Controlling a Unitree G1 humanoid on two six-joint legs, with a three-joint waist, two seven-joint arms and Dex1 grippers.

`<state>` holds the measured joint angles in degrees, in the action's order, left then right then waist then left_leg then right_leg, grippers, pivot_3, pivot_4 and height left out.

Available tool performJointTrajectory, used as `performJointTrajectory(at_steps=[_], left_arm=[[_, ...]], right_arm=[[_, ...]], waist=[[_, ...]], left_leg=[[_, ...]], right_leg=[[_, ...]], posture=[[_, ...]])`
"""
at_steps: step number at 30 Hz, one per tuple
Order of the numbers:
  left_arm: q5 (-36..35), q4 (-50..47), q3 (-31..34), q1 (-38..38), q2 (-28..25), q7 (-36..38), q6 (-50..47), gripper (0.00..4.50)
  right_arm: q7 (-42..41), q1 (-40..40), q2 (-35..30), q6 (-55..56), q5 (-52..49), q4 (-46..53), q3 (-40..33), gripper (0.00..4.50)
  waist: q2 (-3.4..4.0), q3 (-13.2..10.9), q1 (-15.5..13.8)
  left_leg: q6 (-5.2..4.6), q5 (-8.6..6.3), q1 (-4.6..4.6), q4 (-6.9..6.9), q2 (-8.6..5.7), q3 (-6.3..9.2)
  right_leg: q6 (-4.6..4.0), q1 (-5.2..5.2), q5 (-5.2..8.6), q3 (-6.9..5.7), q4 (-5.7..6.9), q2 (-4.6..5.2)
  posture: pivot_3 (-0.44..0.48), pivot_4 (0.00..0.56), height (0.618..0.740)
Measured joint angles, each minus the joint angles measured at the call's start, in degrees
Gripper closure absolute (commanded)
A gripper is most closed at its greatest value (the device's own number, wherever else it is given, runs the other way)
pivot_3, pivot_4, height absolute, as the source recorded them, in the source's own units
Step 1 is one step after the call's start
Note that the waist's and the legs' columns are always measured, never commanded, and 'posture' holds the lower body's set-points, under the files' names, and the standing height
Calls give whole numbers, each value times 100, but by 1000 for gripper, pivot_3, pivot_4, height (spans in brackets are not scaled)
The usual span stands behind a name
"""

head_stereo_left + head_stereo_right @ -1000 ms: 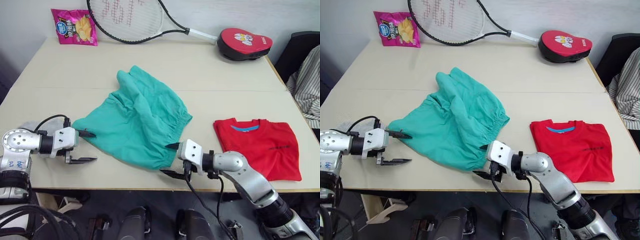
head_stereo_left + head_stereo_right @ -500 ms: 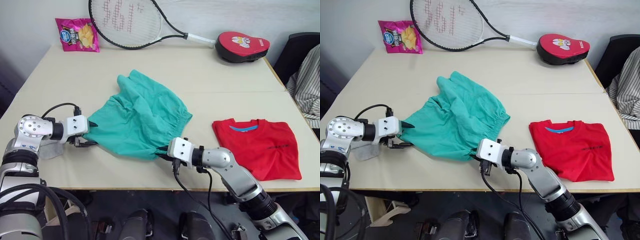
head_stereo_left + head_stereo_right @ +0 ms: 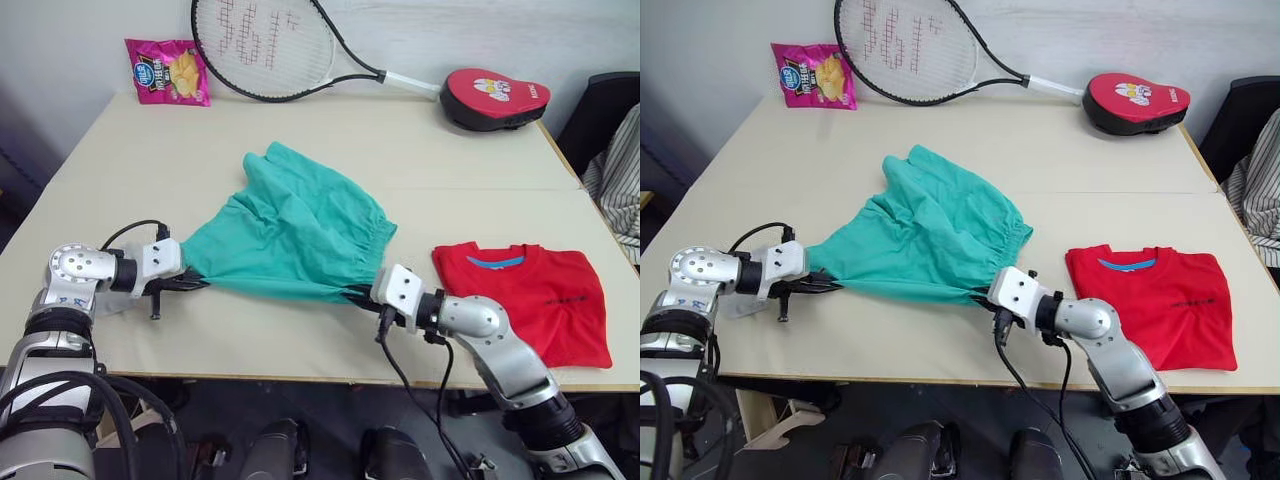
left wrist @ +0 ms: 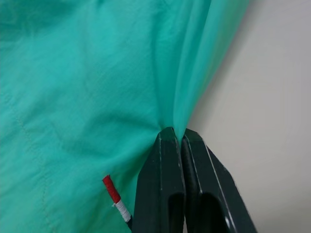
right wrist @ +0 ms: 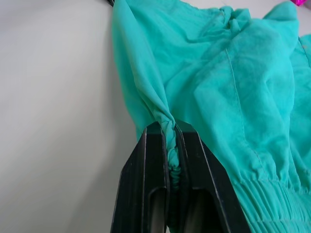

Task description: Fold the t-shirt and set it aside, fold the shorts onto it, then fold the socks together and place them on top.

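The teal shorts lie in the middle of the table, their near edge pulled taut between my two grippers. My left gripper is shut on the shorts' left corner; in the left wrist view the cloth is pinched between the black fingertips. My right gripper is shut on the gathered waistband at the shorts' right corner. The folded red t-shirt lies flat to the right, near the front edge. A bit of light grey cloth, the socks, shows under my left wrist.
A tennis racket, a pink snack bag and a red padded case lie along the far edge by the wall. Striped cloth and a dark chair stand beyond the table's right side. The table's front edge runs just under my arms.
Both grippers went from open to shut on the shorts' near corners. The right gripper then drew to the right, stretching the near edge straight. The camera view has also shifted.
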<state>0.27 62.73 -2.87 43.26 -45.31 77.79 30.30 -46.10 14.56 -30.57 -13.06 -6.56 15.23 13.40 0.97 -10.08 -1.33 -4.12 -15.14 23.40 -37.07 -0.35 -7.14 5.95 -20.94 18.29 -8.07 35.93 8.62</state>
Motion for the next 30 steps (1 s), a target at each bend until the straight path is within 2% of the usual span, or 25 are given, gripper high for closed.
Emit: performJointTrajectory(at_steps=[4, 8, 11, 17, 20, 25, 27, 30], left_arm=[[-915, -1680, 247, -1086, -18, 822, -907, 4449], [-1872, -4334, 355, -2773, -491, 821, -2555, 4449], [-2507, -6024, 711, -3760, -956, 733, -3663, 4449], [-3176, -7736, 1466, -4871, -1261, 282, -4923, 4449], [-3735, -8343, 1916, -5244, -1357, 39, -5711, 4449], [-4809, -8921, 2727, -5427, -1681, -216, -7066, 4449], [-5211, -8907, 2935, -5104, -1728, -347, -7437, 4449], [-5398, -8525, 2834, -3978, -1767, -570, -7528, 4449]], right_arm=[[-137, -305, -321, 207, -126, 2, -310, 4500], [-280, -584, -558, 534, -195, -39, -639, 4500], [-472, -835, -717, 798, -273, -123, -816, 4500], [-790, -1141, -828, 1372, -329, -271, -920, 4500], [-855, -1291, -874, 1588, -394, -411, -1031, 4500], [-1018, -1516, -917, 1750, -597, -437, -1191, 4500], [-1173, -1702, -918, 1797, -820, -424, -1267, 4500], [-1240, -1823, -918, 1507, -1387, -201, -1486, 4500]], waist=[[-17, -10, 114], [-87, -54, 297], [-99, -66, 320], [-64, -90, 269], [-68, -93, 261], [-64, -97, 262], [-65, -98, 222], [-59, -102, 145]], left_leg=[[-19, -8, 1, 4, 2, -6], [-6, -15, 5, 15, 10, 4], [26, -29, 2, 18, 15, 6], [34, -28, -10, 24, 14, 7], [40, -26, -10, 34, 14, 7], [53, -18, -13, 57, 13, 7], [62, -11, -17, 69, 13, 7], [70, -1, -20, 72, 12, 8]], right_leg=[[3, 8, -1, 17, -1, -6], [6, 10, 1, 34, -18, -13], [16, 23, 13, 41, -56, -17], [16, 28, 21, 52, -60, -16], [14, 26, 22, 54, -64, -16], [10, 23, 25, 54, -70, -18], [7, 22, 27, 53, -72, -21], [6, 20, 27, 54, -61, -22]], posture=[[0, 150, 740], [0, 150, 740], [0, 150, 740], [0, 150, 740], [0, 150, 740], [0, 150, 740], [0, 150, 740], [0, 150, 740]])
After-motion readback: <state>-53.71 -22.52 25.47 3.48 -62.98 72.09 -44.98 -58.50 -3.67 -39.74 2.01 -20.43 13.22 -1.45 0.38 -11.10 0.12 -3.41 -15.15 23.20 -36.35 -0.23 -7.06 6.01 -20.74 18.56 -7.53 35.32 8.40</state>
